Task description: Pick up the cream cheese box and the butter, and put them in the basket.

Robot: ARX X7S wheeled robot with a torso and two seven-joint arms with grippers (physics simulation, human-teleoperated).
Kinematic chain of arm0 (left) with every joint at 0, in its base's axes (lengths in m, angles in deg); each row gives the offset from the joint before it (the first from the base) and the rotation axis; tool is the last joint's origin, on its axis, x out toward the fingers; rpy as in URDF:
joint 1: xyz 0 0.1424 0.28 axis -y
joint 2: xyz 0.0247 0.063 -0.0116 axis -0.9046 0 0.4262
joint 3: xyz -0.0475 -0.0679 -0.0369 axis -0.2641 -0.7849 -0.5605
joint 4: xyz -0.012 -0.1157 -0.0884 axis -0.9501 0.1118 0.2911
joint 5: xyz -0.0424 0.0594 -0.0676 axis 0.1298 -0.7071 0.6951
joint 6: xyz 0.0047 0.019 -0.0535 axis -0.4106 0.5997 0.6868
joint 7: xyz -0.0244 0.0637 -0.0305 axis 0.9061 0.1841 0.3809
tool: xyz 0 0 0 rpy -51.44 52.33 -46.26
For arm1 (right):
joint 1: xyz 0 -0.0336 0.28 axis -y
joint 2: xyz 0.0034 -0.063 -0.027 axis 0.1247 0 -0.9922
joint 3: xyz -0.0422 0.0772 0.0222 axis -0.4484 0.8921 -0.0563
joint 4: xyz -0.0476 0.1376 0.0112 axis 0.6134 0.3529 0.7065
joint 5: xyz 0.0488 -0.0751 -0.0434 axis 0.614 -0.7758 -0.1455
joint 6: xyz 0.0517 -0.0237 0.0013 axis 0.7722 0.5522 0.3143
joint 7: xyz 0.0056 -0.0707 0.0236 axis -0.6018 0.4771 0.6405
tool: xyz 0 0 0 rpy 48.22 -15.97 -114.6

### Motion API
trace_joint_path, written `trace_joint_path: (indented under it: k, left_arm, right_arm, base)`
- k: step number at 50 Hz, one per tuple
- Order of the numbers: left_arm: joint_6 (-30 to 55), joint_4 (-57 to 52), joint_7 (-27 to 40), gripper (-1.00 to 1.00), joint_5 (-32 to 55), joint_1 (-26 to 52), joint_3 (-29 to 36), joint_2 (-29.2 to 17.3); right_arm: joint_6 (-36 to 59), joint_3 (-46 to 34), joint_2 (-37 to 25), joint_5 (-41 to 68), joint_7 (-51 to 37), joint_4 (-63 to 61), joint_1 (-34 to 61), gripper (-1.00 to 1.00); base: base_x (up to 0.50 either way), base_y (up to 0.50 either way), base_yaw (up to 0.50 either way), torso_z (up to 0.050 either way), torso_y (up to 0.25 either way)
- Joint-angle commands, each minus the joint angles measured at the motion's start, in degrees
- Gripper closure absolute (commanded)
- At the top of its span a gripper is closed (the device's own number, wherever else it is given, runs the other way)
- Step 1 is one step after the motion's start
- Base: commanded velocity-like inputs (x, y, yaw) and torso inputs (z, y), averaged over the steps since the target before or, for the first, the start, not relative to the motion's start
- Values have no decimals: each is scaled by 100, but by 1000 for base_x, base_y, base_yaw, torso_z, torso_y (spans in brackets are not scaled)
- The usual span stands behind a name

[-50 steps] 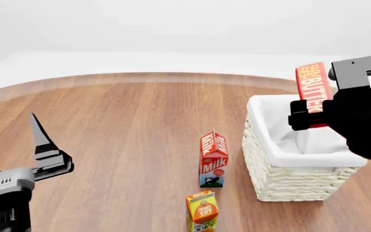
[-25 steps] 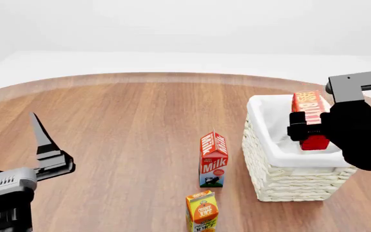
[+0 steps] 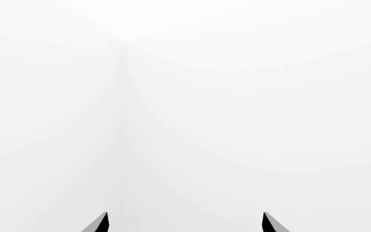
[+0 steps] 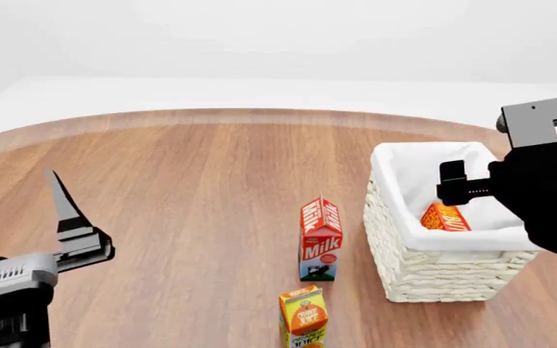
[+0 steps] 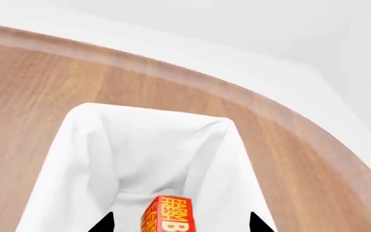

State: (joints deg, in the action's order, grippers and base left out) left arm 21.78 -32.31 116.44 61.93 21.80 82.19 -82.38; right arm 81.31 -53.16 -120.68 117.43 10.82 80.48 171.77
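Observation:
The butter [image 4: 445, 217], a red-orange box with yellow lettering, lies tilted inside the basket [image 4: 434, 272], free of the gripper. My right gripper [image 4: 458, 187] is open just above it, over the basket. In the right wrist view the butter [image 5: 169, 215] sits between the spread fingertips of the right gripper [image 5: 181, 224], with the basket's white liner [image 5: 108, 154] around it. My left gripper [image 4: 75, 228] is open and empty at the near left of the table; the left wrist view shows the left gripper [image 3: 184, 223] facing only white wall. The cream cheese box is out of view.
A red milk carton [image 4: 320, 239] stands left of the basket, with an orange juice carton [image 4: 304, 317] nearer to me. The round wooden table [image 4: 182, 188] spreads between my left arm and the cartons.
My right gripper lowered the butter into the basket and opened. The butter dropped from the fingers and now lies on the liner. The left arm has barely moved.

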Motion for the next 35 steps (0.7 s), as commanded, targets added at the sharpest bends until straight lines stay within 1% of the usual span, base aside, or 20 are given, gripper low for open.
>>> trace_joint_path:
  k: [1, 3, 4, 5, 7, 9, 13, 15, 16, 18, 20, 23, 25, 26, 27, 29, 30, 33, 34, 35]
  left_arm:
    - [-74, -26, -162, -100, -11, -32, -164, 114]
    - [-78, -32, -162, -100, -15, -39, -158, 113]
    - [-78, -32, -161, -100, -15, -39, -158, 112]
    - [-69, -51, -158, -100, -10, -42, -162, 108]
    - [-51, -74, -153, -100, -4, -36, -163, 103]
    - [-51, -79, -153, -100, -5, -35, -158, 102]
    - [-43, -95, -149, -100, 5, -39, -170, 92]
    - [-43, -96, -148, -100, 6, -39, -169, 90]
    - [-25, -119, -141, -100, 19, -39, -186, 82]
    - [-15, -135, -136, -100, 28, -42, -199, 74]
    - [-9, -160, -128, -100, 39, -55, -221, 66]
    - [-10, -176, -119, -100, 39, -74, -233, 60]
    - [-6, -182, -114, -100, 35, -81, -230, 61]
    - [-6, -182, -113, -100, 36, -81, -230, 60]
    - [-3, -189, -110, -100, -1, -91, -199, 63]
    - [34, -220, -98, -100, -32, -95, -172, 59]
    - [94, -255, -86, -100, -36, -74, -160, 52]
    - [232, -439, -56, -100, -78, -66, -127, 14]
    - [235, -442, -55, -100, -78, -65, -126, 14]
    - [346, -571, -36, -100, -148, -55, -74, -17]
  right_arm:
    - [-66, 250, -706, -43, -214, -1375, 96, -100]
    - [-124, 284, -973, -11, -342, -1823, 93, -100]
    - [-124, 286, -975, -11, -343, -1827, 91, -100]
    - [-231, 341, -1382, 12, -510, -2490, 100, -100]
    - [-311, 380, -1624, 52, -547, -2862, 99, -100]
    - [-404, 437, -2037, 87, -654, -3427, 125, -100]
    - [-595, 462, -2530, 36, -768, -4013, 90, -100]
    - [-596, 465, -2532, 36, -769, -4016, 86, -100]
    - [-811, 472, -2840, -19, -832, -4346, 65, -100]
    - [-923, 481, -3063, -102, -909, -4671, 60, -100]
    - [-1070, 483, -3225, -126, -949, -4952, 52, -100]
    - [-1252, 487, -3245, -387, -1282, -5432, 45, -100]
    - [-1678, 387, -3245, -508, -1424, -5706, -61, -100]
    - [-1687, 382, -3245, -519, -1427, -5708, -70, -100]
    - [-1953, 204, -3245, -1004, -1600, -5874, -251, -100]
    - [-2476, 39, -3244, -1282, -1621, -5926, -422, -100]
    - [-2961, -160, -3244, -1769, -1742, -5904, -624, -100]
    - [-3794, -491, -3197, -2881, -2039, -5801, -975, -100]
    - [-3811, -503, -3198, -2903, -2042, -5796, -990, -100]
    - [-4416, -730, -2960, -3763, -2451, -5568, -1301, -100]
  base:
    - [0, 0, 0, 0, 0]
    - [0, 0, 0, 0, 0]
    - [0, 0, 0, 0, 0]
    - [0, 0, 0, 0, 0]
    - [0, 0, 0, 0, 0]
    - [0, 0, 0, 0, 0]
    - [0, 0, 0, 0, 0]
    - [0, 0, 0, 0, 0]
    - [0, 0, 0, 0, 0]
    - [0, 0, 0, 0, 0]
    - [0, 0, 0, 0, 0]
    - [0, 0, 0, 0, 0]
    - [0, 0, 0, 0, 0]
    - [0, 0, 0, 0, 0]
    - [0, 0, 0, 0, 0]
    - [0, 0, 0, 0, 0]
    - [0, 0, 0, 0, 0]
    - [0, 0, 0, 0, 0]
    - [0, 0, 0, 0, 0]
    - [0, 0, 0, 0, 0]
